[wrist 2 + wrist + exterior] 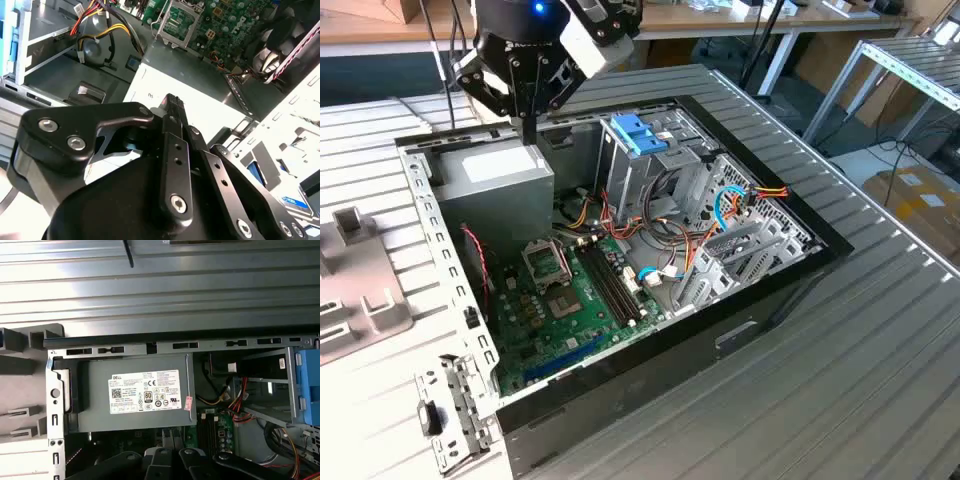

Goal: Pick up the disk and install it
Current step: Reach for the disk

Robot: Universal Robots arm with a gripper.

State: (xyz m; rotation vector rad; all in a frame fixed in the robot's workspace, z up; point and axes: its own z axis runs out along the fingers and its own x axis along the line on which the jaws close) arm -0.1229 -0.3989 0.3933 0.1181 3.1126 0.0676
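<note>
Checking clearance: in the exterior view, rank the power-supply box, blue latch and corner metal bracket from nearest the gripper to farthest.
1. power-supply box, just below the gripper.
2. blue latch, toward the exterior view's right.
3. corner metal bracket, far off at the exterior view's lower left.

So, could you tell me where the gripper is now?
In the exterior view the gripper hangs over the grey power-supply box, in the open computer case's far corner on the exterior view's left.

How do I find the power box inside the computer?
Look in the open computer case. In its corner at the exterior view's left, below the gripper, sits the power supply box. It's the only big plain grey block, with a white sticker.
</note>
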